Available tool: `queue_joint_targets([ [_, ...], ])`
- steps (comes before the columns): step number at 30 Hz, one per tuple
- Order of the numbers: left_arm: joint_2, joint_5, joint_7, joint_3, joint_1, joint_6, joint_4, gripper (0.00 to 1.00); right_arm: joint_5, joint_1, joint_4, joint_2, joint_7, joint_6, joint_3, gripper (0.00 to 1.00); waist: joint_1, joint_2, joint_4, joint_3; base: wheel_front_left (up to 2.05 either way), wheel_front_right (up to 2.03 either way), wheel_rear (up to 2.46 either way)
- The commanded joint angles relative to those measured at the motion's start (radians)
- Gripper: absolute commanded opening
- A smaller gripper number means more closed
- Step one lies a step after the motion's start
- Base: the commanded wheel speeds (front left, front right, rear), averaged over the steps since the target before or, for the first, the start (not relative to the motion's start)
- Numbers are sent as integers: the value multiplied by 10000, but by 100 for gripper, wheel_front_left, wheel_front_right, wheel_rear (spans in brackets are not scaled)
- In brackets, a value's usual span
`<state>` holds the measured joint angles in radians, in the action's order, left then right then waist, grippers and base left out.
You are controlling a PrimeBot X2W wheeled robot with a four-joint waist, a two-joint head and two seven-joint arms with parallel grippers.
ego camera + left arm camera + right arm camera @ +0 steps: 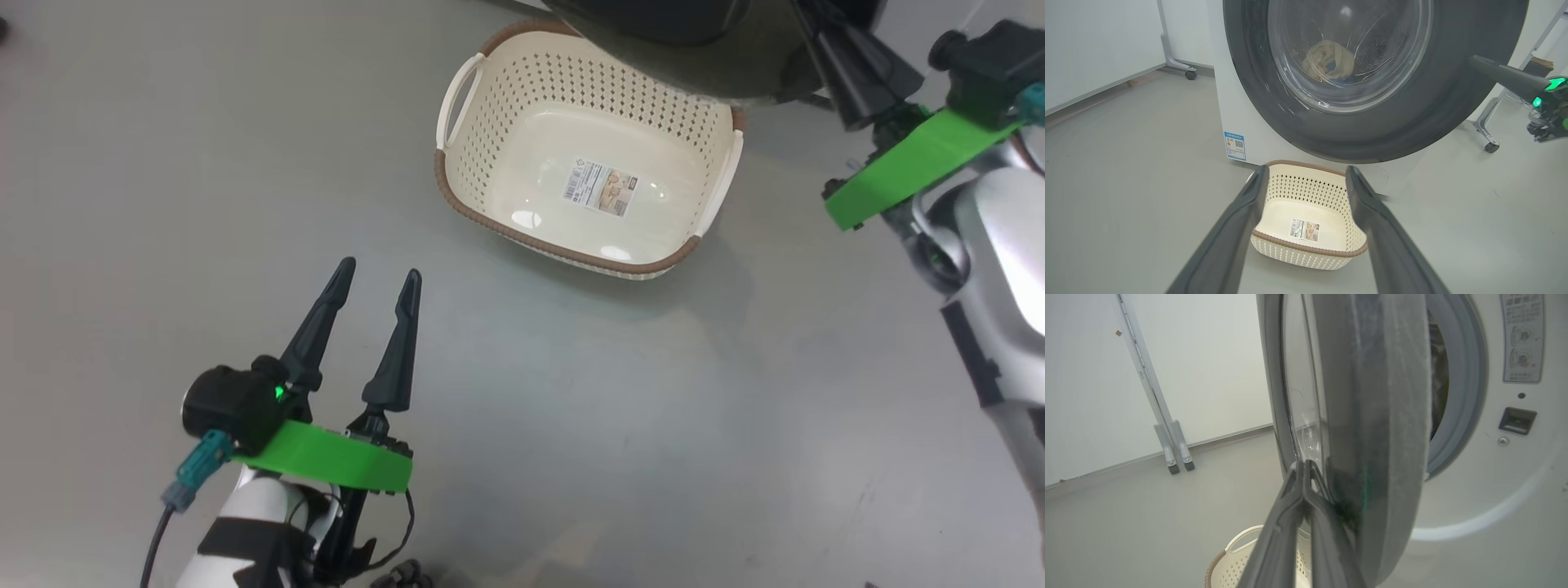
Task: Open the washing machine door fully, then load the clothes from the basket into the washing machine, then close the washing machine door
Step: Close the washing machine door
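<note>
The right gripper (1303,464) had its two fingers pressed together towards the tips, with nothing visibly between them. Its tips lay against the free edge of the washing machine door (1372,416), where the black rim met the glass. In the left wrist view one of its fingers reached in from the right to that same rim. The left gripper (380,269) hung over the grey floor (571,449) with its fingers spread wide and nothing in its grasp. It pointed towards the basket (465,204) but was apart from it.

The door stood partly open. The right wrist view saw it nearly edge-on, with a gap between it and the grey gasket (1470,396) of the washing machine (1494,490). A dark latch slot (1517,420) sat in the white front beside the gasket. The clothes (1329,59) showed through the door glass in the left wrist view as a cream bundle with a touch of blue, lying inside the drum.

The basket sat upright on the floor just in front of the machine and below the door, its bare bottom showing the label sticker (602,188). A blue energy sticker (1235,145) was low on the machine's front, left of the basket in the left wrist view. A wheeled frame leg (1175,453) stood by the white wall behind
</note>
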<state>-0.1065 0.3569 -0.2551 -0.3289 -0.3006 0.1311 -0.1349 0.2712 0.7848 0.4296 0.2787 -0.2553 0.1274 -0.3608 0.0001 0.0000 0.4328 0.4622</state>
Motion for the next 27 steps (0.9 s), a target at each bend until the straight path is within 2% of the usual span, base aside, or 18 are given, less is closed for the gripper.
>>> queue_joint_targets([
  [1, -154, 91, -67, 308, -243, -4, 308, 100, -35, 550, -125, 174, -65, 33, 26, 0, -1, 0, 49, 208, 0, 0, 0],
  [15, 292, 444, -67, 177, -767, -4, 612, 100, -149, 3041, 1102, 1456, 107, 33, -533, 0, -1, 0, 581, 1305, 0, 0, 0],
  [27, 502, 663, -67, 134, -941, -4, 963, 100, -220, 4853, 2050, 2198, 256, 33, -788, 0, -1, 0, 1101, 1892, 0, 0, 0],
])
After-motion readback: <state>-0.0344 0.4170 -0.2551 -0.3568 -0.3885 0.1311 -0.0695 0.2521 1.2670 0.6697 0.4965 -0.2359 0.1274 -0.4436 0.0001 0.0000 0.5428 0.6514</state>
